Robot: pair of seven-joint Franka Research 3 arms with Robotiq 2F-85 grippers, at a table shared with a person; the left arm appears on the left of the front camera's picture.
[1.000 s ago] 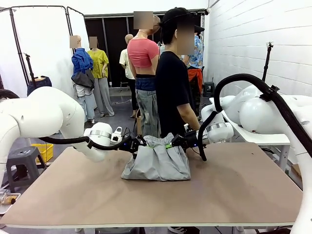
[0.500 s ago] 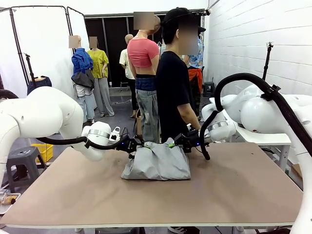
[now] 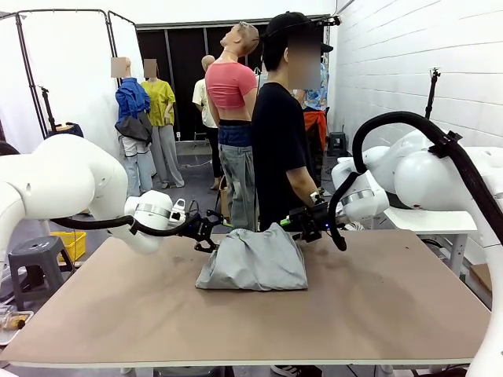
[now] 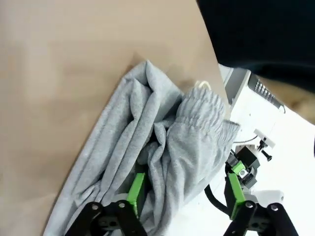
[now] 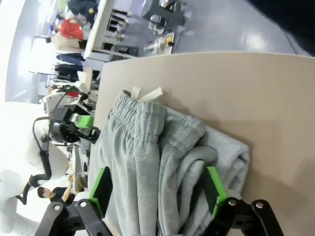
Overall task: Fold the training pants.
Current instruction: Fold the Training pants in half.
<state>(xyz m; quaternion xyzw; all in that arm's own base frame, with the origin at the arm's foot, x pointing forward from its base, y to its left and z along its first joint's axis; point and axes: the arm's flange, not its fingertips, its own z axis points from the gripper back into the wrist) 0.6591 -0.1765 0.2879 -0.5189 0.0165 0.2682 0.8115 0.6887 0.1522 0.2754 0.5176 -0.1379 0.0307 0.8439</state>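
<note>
The training pants lie as a folded light grey heap at the middle of the table, toward the far edge. The gathered waistband and pale drawstring rest on top at the far side. My left gripper hovers open at the heap's far left corner, its jaws still astride the cloth. Open too, my right gripper sits at the far right corner. In the left wrist view the left gripper has grey fabric lying loose between its green pads. The right gripper likewise straddles the pants with its jaws spread.
A person in a dark shirt stands close behind the table's far edge, just beyond the heap. The brown tabletop has free room in front and on both sides. A white table stands at the right.
Both grippers have opened and let go of the waistband, which dropped onto the heap. Both arms have drawn slightly outward from the pants.
</note>
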